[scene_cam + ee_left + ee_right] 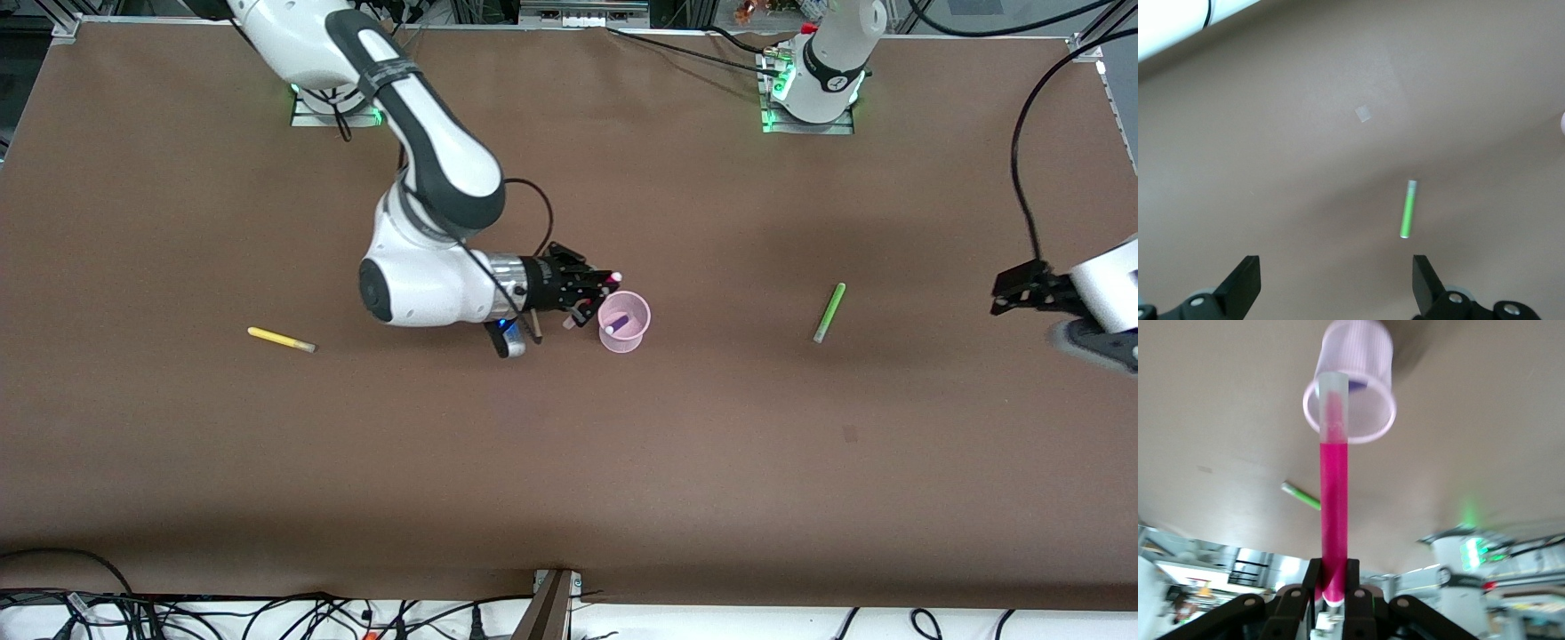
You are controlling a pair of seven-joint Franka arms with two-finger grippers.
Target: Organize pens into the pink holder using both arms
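holding: right hand [594, 298] clamps the magenta pen [1334, 487] between its fingers, just beside the pink holder [624, 322] at mid tabletop [569, 462]; pen's pale tip reaches the holder's rim in the right wrist view
yellow pen [281, 340]: flat on the tabletop toward the right arm's end, well apart from the holder
purple pen [616, 324]: inside the pink holder, leaning
green pen [829, 312]: flat on the tabletop, between the holder and the left arm's end
left hand [1013, 294]: up in the air over the left arm's end; fingers [1245, 283] spread wide, holding nothing; this arm is moving
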